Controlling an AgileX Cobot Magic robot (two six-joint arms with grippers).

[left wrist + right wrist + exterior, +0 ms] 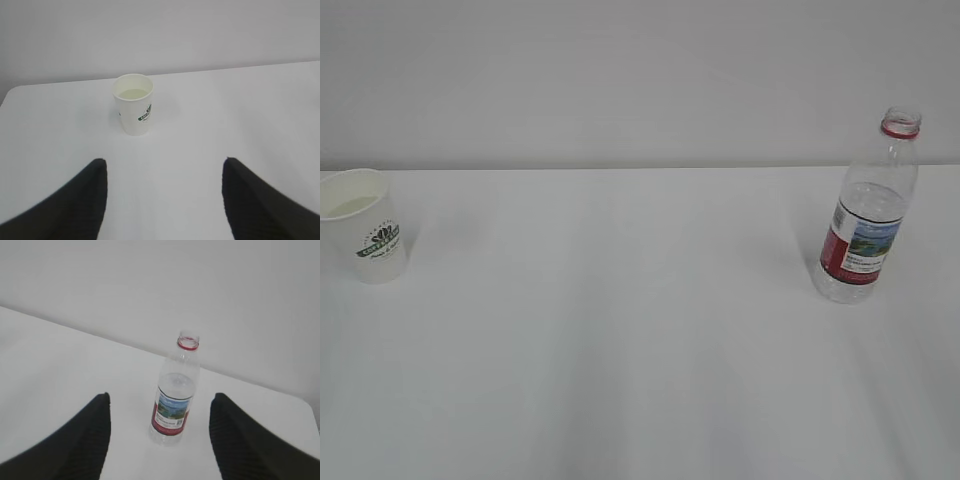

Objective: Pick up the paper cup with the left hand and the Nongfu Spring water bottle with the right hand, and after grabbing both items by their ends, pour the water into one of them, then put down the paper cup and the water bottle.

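So at the far left edge of the table [640, 380] there's one cup [365, 238], standing upright near the back edge, logo facing out. It looks like there's already some pale liquid sitting inside it, though from the left wrist view I can't say how much. The left gripper [164, 197] is lined up straight at it with its fingers spread wide and nothing between them — well back from the cup, not touching.

Over on the right side, also close to the back edge, is one bottle [868, 215], upright, cap off, partly filled with water [176, 386]. The right gripper [159, 432] points at it the same way: fingers apart, empty, the bottle framed in the gap but well ahead of them.

My guess on the layout: cup on the left and bottle on the right so each arm gets its own item without crossing over, and both are kept far apart so the arms have room. Cap's off so pouring needs no extra step.

Count: one cup, one bottle, two grippers. Neither arm shows in the exterior view.
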